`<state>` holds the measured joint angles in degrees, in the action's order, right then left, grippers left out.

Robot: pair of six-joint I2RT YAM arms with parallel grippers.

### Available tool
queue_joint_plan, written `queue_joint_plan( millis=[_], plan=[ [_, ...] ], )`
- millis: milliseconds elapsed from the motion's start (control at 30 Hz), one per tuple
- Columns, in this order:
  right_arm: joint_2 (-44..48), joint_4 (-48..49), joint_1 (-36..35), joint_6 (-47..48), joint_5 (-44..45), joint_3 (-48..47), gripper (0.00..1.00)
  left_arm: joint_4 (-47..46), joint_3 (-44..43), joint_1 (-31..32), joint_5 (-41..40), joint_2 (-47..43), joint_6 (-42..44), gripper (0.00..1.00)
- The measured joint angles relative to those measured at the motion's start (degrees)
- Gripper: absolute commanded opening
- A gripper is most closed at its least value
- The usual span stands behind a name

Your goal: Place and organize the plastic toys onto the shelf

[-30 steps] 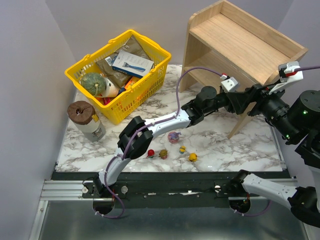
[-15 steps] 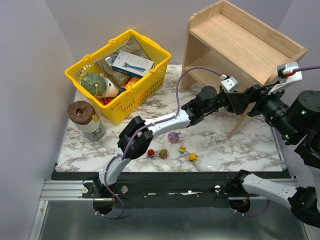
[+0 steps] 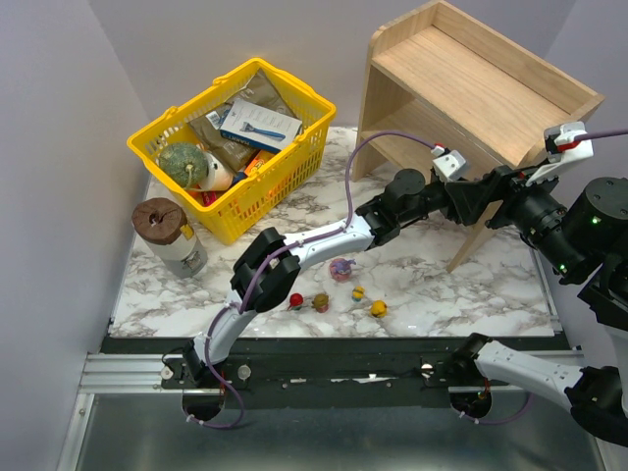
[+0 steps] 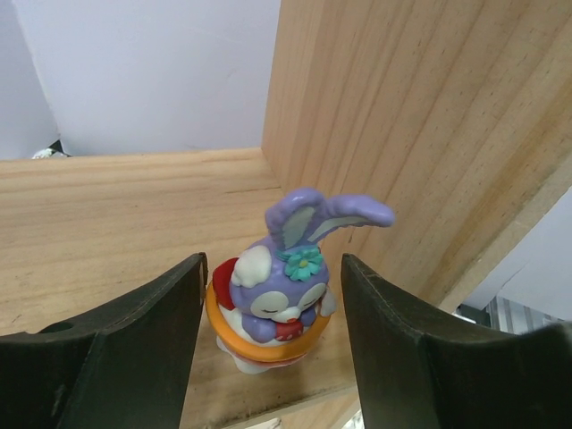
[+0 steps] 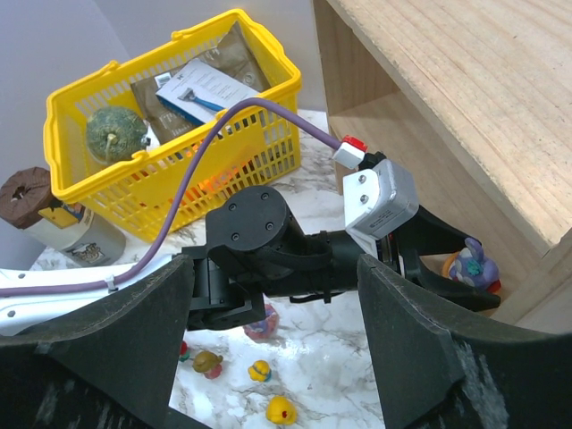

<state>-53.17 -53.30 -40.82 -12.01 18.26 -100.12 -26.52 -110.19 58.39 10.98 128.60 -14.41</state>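
1. Since a second ago nothing has visibly shifted in the overhead view. Both arms hold the same pose, and the loose toys lie where they lay.
2. The table (image 3: 491, 285) is white marble with grey veins, closed in by plain pale grey walls. A black rail runs along the bottom of the frame.
3. The shelf (image 3: 471, 83) is light wood and stands at the upper right, with two tiers between solid side panels.
4. The purple bunny (image 4: 277, 286) stands upright on the lower tier, near its front edge and just beside a side panel. It has long ears, one folded over, a teal flower on its brow, shut eyes and an orange ring round its middle.
5. The left gripper (image 4: 273, 268) reaches in around the bunny. Its fingers sit close on either side with a thin gap showing, so it is not pinching.
6. The right gripper (image 5: 273, 268) hangs above the left wrist, spread wide and holding nothing.
7. Low in the middle of the table lie a pink-purple figure (image 3: 340, 268), a red ball (image 3: 295, 300), an olive-brown one (image 3: 320, 302) and two yellow ones (image 3: 358, 292) (image 3: 379, 309).
8. The yellow basket (image 3: 285, 172), at upper left, holds a green gourd (image 3: 183, 164), a blue-and-white box (image 3: 259, 125) and some packets.
9. A brown-lidded jar (image 3: 169, 235) stands just beside the basket, below it in the frame.
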Motion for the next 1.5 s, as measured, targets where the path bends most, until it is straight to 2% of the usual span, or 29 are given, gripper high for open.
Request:
queue_joint_plan(
  millis=[167,200,300,667,900,1133,1333,1500],
  plan=[
    [0.00,-0.11,0.00,0.00,0.00,0.00,0.81,-0.15,0.09,0.00,-0.07,-0.02,0.07,0.88],
    [0.00,-0.22,0.00,0.00,0.02,0.00,0.82,-0.28,0.26,0.00,-0.09,-0.09,0.02,0.93],
    [0.00,-0.52,0.00,-0.04,0.11,0.00,0.83,-1.05,2.69,0.00,-0.52,-1.16,0.17,0.99],
    [0.26,-2.80,0.00,-1.03,1.03,0.00,0.92,-4.52,13.55,0.00,-2.54,-10.47,1.64,0.99],
    [0.28,-3.45,0.00,-1.31,1.64,0.02,0.94,-4.44,29.46,0.00,-7.76,-25.18,5.14,0.99],
    [-1.42,-3.13,0.00,-1.29,0.17,3.87,0.90,2.49,41.97,-0.31,-22.08,-39.21,9.42,0.99],
    [-6.47,1.42,0.00,-1.42,-8.15,13.90,0.77,12.52,53.24,-3.63,-32.83,-52.76,6.97,0.99],
    [-10.86,10.01,-0.28,0.70,-21.68,27.06,0.73,20.48,60.78,-6.69,-38.60,-65.72,4.70,0.99]
  ],
)
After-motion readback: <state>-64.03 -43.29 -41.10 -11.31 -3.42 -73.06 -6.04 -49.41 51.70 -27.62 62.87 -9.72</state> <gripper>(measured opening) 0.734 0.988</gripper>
